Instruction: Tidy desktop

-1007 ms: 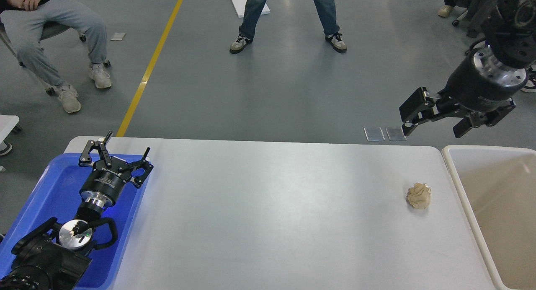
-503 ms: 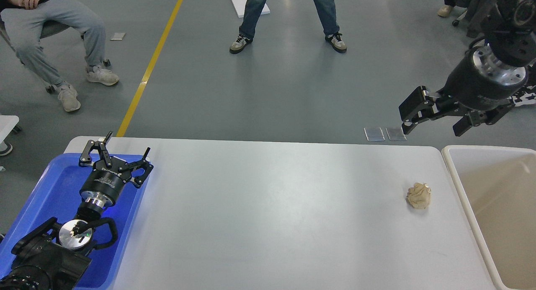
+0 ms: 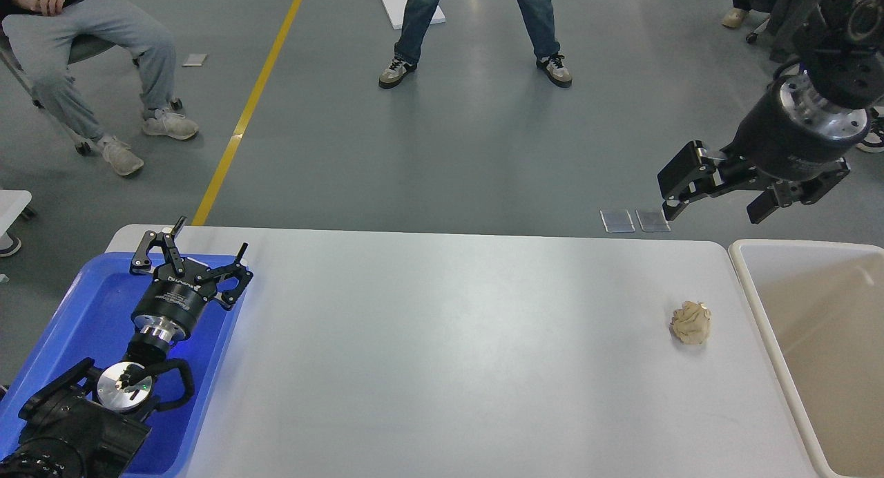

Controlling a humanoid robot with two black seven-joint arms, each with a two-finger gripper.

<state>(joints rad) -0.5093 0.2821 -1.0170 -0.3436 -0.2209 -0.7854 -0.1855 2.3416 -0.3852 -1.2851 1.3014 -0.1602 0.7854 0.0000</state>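
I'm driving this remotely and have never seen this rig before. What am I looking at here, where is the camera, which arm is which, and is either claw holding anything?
The camera sits in the robot's own head, looking forward and down. The broad white-grey surface is the desktop to be tidied. The two black arms are the robot's: the left gripper, a two-finger claw, hangs open over the blue tray at the left end, with nothing between its fingers. The right gripper is raised at the upper right, beyond the table's far edge, also open and empty. The only loose thing on the desktop is a crumpled beige paper ball near the right end, beside the cream bin. The bin's visible inside looks bare. The legs at the top are people on the grey floor behind the table.
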